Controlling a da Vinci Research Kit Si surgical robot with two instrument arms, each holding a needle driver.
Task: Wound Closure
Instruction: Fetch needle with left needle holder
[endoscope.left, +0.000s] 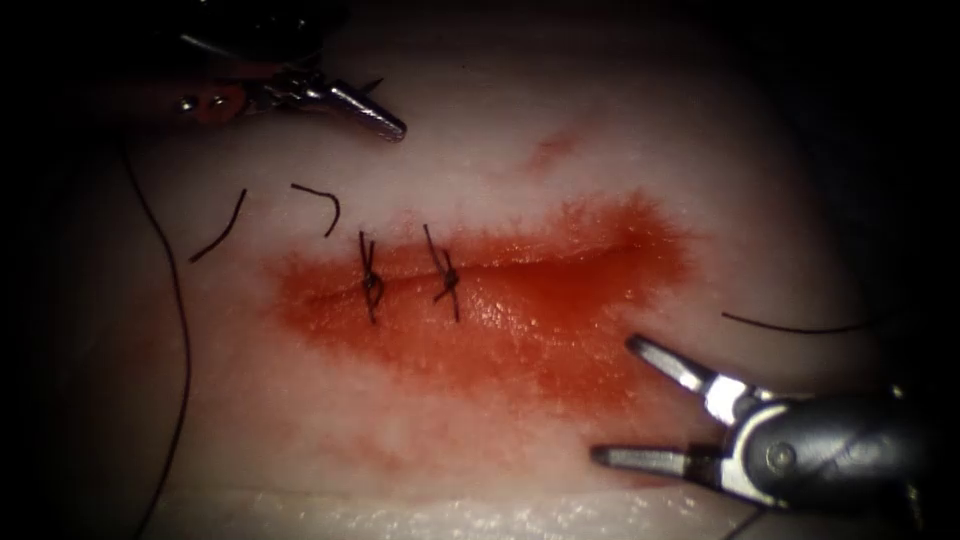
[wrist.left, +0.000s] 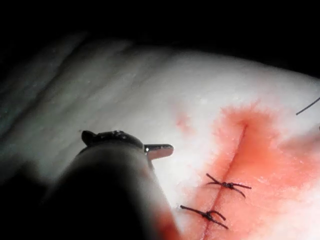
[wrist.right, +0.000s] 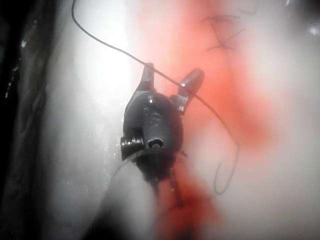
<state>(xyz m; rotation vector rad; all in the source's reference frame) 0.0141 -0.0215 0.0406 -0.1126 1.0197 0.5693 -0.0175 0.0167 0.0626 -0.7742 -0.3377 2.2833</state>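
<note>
The right arm's tool (endoscope.left: 640, 405) sits nearest, lower right of the cut (endoscope.left: 560, 262), its shiny metal jaws spread wide and holding nothing. A fine dark thread (wrist.right: 110, 46) crosses just in front of them in the right wrist view — I judge it could snag if they closed carelessly. Beyond, glossy red fluid (endoscope.left: 520, 320) coats the pale, soft tissue (endoscope.left: 300, 420), where two knotted stitches (endoscope.left: 372, 282) bridge the cut. Short cut ends of thread (endoscope.left: 322, 203) lie upper left. Farthest, the left arm's tool (endoscope.left: 370, 112) rests with jaws apart, gripping nothing I can make out; the needle I cannot locate.
</note>
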